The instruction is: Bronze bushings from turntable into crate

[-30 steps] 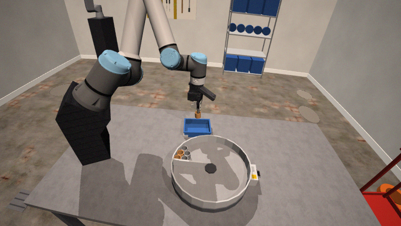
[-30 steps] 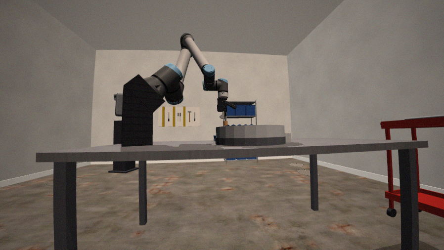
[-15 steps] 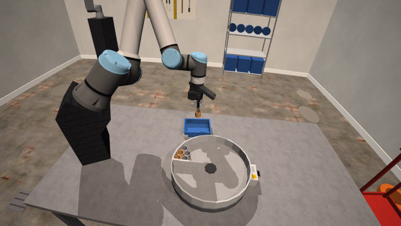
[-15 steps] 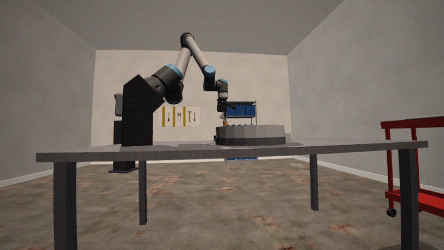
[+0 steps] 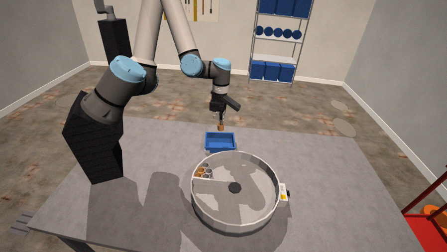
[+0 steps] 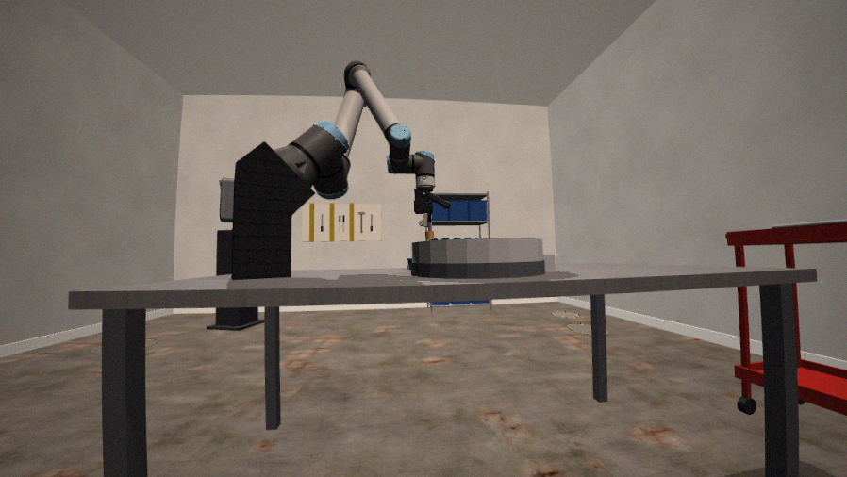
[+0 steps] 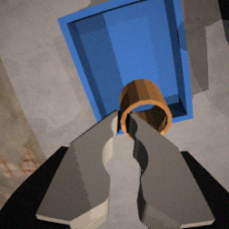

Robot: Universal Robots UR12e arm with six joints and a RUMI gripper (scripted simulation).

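Note:
My gripper (image 5: 221, 121) (image 6: 428, 227) (image 7: 123, 112) is shut on the wall of a bronze bushing (image 5: 220, 127) (image 6: 430, 236) (image 7: 142, 93) and holds it upright in the air over the far part of the blue crate (image 5: 218, 146) (image 7: 69, 33). The crate's inside looks empty. The round grey turntable (image 5: 233, 222) (image 6: 476, 254) stands in front of the crate. In its left walled pocket stand two bronze bushings (image 5: 200, 170) and three steel bushings (image 5: 208, 171) close together.
The robot's black base (image 5: 93, 144) stands on the left of the grey table (image 5: 328, 175). A small white box (image 5: 282, 193) sits against the turntable's right side. A red cart (image 5: 428, 225) stands off the table's right corner, and a shelf (image 5: 275, 40) stands at the back wall.

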